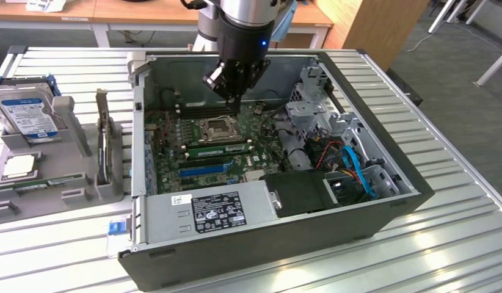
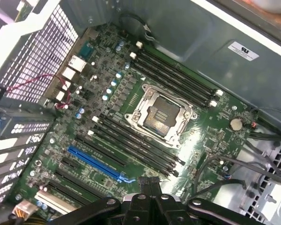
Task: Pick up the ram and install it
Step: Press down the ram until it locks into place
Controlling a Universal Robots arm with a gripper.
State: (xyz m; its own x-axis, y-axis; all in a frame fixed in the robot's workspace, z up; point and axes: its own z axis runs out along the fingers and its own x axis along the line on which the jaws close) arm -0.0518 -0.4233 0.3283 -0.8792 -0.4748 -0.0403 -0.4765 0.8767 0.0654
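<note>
Holds the gripper [image 1: 233, 105] pinched shut on nothing above the CPU socket [image 1: 217, 127], with the ram [image 1: 217, 147] seemingly already standing in a memory slot just beside it; full seating unconfirmed.

- A computer case [image 1: 259, 244] is lying open on a slatted table [image 1: 446, 244].
- A motherboard [image 1: 204, 160] is sitting flat inside the case, toward the exterior view's left.
- A processor socket [image 1: 217, 127] is sitting mid-board, with memory slots [image 2: 175, 77] flanking it on both sides.
- A ram [image 1: 217, 146] is sitting in a slot just beside the socket.
- The gripper [image 1: 231, 105] is hanging over the board's far part.
- A power supply [image 1: 210, 210] is lying along the case's near wall.
- A holder [image 1: 68, 183] with a hard drive [image 1: 24, 113] is standing at the exterior view's left of the case.
</note>
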